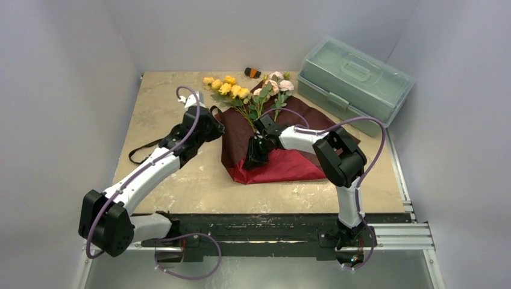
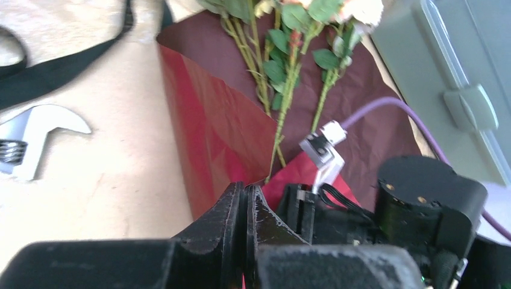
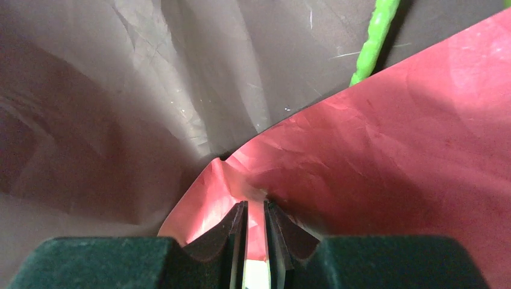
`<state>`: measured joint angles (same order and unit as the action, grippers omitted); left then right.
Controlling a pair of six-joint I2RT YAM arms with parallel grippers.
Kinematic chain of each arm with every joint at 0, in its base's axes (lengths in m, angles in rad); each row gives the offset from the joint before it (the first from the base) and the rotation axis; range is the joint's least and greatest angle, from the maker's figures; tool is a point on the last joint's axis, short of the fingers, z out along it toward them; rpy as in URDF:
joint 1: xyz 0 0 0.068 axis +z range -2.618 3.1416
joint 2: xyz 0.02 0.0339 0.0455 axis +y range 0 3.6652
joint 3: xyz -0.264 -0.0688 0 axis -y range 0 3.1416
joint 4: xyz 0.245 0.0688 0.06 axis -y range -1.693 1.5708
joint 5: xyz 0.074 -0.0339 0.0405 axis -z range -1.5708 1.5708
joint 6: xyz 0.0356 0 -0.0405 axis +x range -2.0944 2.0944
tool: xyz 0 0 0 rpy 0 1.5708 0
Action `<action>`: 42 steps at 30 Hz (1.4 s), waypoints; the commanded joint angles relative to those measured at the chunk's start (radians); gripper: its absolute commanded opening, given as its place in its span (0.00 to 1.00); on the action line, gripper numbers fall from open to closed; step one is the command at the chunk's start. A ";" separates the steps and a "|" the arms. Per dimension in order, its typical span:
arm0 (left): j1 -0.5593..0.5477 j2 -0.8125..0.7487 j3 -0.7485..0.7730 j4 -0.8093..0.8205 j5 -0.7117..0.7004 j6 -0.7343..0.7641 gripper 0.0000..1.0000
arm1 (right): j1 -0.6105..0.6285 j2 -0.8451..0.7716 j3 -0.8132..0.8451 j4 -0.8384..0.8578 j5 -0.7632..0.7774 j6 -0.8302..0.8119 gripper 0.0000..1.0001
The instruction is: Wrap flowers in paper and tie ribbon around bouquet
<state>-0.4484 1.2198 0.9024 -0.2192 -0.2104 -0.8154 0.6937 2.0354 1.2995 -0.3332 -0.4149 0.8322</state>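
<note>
Beige worktop (image 1: 169, 99), grey walls (image 1: 66, 72), shut pale green toolbox (image 1: 355, 72) back right, contents unseen, your left end effector (image 2: 244, 195) clamped on maroon paper, right end effector (image 3: 255, 208) pressing on it with fingers part open

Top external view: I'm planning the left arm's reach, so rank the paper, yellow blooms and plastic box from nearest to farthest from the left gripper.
1. paper: its left edge lies right at the left gripper.
2. yellow blooms: a little beyond the gripper, toward the far wall.
3. plastic box: far right corner, clearly the farthest.
</note>
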 commanded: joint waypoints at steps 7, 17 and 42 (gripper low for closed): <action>-0.165 0.127 0.192 0.096 0.117 0.188 0.00 | -0.009 0.008 0.033 -0.067 0.012 -0.023 0.24; -0.210 0.263 0.235 0.121 0.136 0.192 0.00 | -0.078 -0.078 0.052 -0.159 -0.021 -0.057 0.27; -0.266 0.502 0.382 0.159 0.131 0.117 0.00 | -0.224 -0.460 -0.319 -0.222 0.079 -0.120 0.26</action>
<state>-0.7120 1.7008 1.2240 -0.0940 -0.0792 -0.6724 0.4664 1.5562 1.0447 -0.6132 -0.3584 0.7177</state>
